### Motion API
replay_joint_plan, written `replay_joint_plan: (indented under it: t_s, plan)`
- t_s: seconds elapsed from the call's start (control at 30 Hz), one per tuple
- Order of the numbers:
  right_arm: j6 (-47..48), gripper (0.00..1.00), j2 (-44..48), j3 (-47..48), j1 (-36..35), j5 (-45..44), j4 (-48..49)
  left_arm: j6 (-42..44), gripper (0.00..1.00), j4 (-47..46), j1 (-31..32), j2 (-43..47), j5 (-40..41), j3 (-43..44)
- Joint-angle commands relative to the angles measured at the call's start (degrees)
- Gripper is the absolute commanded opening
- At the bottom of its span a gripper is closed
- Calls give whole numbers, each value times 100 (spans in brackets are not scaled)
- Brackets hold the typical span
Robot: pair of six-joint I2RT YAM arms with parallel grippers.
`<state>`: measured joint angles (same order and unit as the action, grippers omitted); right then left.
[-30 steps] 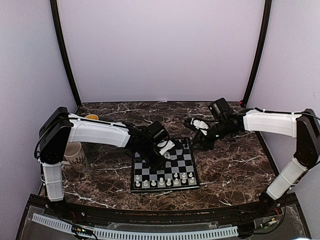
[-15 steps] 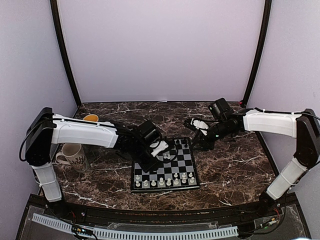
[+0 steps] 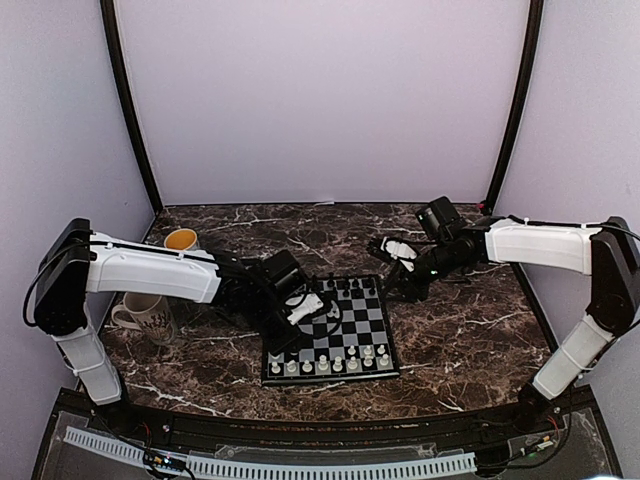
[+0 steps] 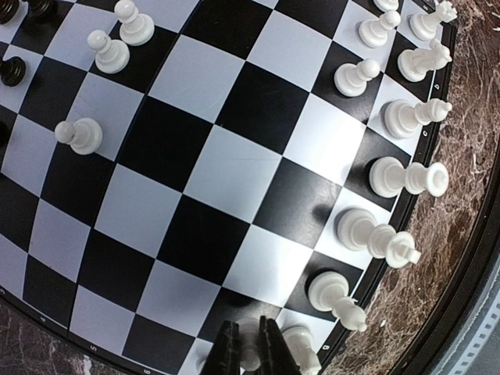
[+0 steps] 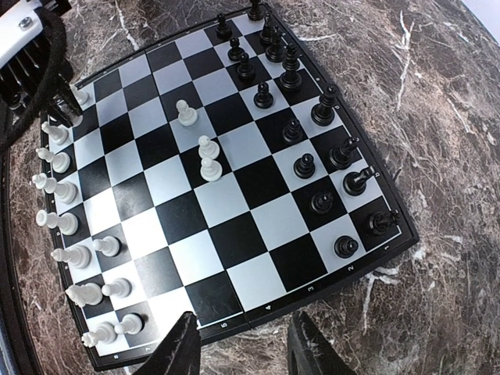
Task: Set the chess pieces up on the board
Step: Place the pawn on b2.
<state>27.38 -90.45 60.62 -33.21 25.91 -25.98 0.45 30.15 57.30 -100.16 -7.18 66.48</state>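
Left hand: its fingers are clamping together on a white piece at the left edge of the board, at the end of the white rows.
Right hand: its fingers are standing apart, hovering over the table just beyond the board's right edge.
Table: its dark marbled top is carrying everything else.
Board: it is lying flat mid-table, between the two arms.
Mug: white, it is standing left of the board, well apart from it.
Cup: yellow, it is standing farther back than the mug.
Chess pieces: white ones are lining the near edge in two rows, black ones are lining the far edge, and three white pawns are standing on middle squares.
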Motion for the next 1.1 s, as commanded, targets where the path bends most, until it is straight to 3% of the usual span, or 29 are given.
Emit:
replay_joint_plan:
  t_s: [0.0, 0.93, 1.07]
  plan:
    - [20, 39, -51, 138, -25, 54, 7, 85, 4, 131, 27, -27, 15, -45]
    - [42, 39, -51, 143, -24, 63, -13, 219, 5, 442, 27, -175, -36, 36]
    - [39, 39, -51, 156, -25, 67, -21, 203, 13, 448, 27, -172, 22, 53]
